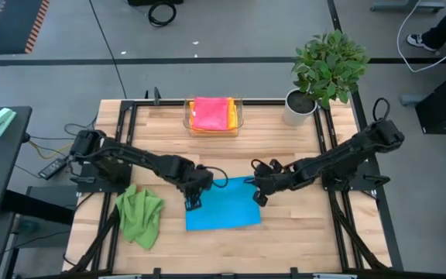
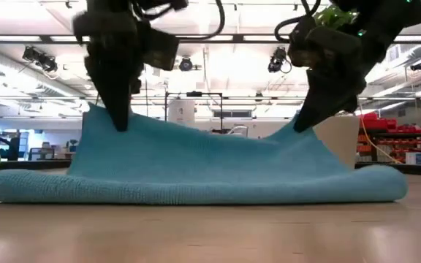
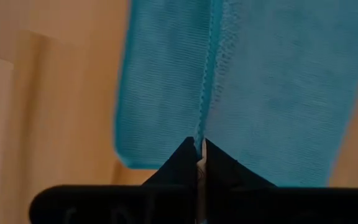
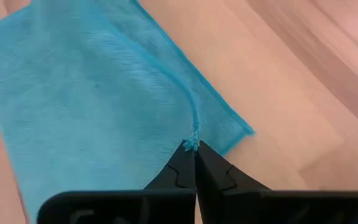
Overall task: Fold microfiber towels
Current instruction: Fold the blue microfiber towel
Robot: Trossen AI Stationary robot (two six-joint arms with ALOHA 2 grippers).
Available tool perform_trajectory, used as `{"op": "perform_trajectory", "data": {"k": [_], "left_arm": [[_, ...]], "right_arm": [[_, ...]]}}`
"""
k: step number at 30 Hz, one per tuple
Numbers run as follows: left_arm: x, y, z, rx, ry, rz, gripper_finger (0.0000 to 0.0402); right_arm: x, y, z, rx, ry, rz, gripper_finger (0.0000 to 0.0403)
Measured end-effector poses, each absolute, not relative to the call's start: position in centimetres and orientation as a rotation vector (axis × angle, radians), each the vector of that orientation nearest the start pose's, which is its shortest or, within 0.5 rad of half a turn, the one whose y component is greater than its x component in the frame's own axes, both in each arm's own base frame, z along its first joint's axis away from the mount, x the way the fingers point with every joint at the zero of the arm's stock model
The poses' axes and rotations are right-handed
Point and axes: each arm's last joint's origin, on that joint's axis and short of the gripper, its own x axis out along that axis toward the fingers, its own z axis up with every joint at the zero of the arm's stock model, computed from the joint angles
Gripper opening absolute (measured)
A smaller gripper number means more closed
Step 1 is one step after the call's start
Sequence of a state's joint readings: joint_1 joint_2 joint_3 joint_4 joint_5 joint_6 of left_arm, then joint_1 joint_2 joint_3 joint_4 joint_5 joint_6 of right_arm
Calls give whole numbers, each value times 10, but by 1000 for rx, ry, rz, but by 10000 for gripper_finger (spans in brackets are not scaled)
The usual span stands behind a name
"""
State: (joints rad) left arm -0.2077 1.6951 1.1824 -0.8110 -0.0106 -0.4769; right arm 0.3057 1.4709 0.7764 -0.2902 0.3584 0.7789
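On counter centre: blue towel (image 1: pixel 223 205), half folded. Left gripper (image 1: pixel 193 203) and right gripper (image 1: pixel 259 194), jaws pinched tight on one corner each, lifted. Best handling, I judge: carry both corners level, edges aligned.

Overhead, table-level and two close wrist cameras all share the blue towel (image 1: pixel 224 204).
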Motion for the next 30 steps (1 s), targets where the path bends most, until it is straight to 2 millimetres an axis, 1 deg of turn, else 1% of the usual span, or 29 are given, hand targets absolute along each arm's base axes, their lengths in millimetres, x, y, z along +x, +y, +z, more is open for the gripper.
{"op": "perform_trajectory", "data": {"k": [3, 6, 10, 13, 15, 18, 21, 23, 24, 26, 28, 30], "left_arm": [[311, -56, 198, -258, 1336, 170, 7], [307, -50, 189, -267, 1357, 188, 12], [302, -48, 178, -258, 1371, 186, 52], [303, -45, 177, -219, 1366, 181, 92], [303, -42, 179, -214, 1368, 186, 120], [305, -33, 190, -229, 1401, 230, 162], [297, -23, 202, -242, 1440, 299, 197], [294, -20, 212, -283, 1389, 340, 215], [294, -21, 214, -306, 1356, 349, 221], [293, -29, 213, -332, 1280, 334, 228], [295, -41, 206, -362, 1219, 301, 229], [296, -53, 198, -393, 1156, 267, 221]], "right_arm": [[265, 68, 173, 381, 864, -403, 1], [269, 62, 166, 373, 884, -427, 1], [273, 56, 157, 366, 912, -450, 1], [275, 53, 153, 364, 922, -465, 1], [278, 50, 151, 364, 915, -468, 1], [279, 47, 149, 369, 919, -474, 1], [279, 45, 148, 370, 923, -478, 1], [280, 44, 147, 375, 919, -481, 1], [280, 44, 147, 377, 922, -478, 1], [280, 44, 148, 381, 921, -474, 4], [280, 44, 150, 381, 912, -475, 14], [279, 42, 154, 380, 898, -474, 32]]}}
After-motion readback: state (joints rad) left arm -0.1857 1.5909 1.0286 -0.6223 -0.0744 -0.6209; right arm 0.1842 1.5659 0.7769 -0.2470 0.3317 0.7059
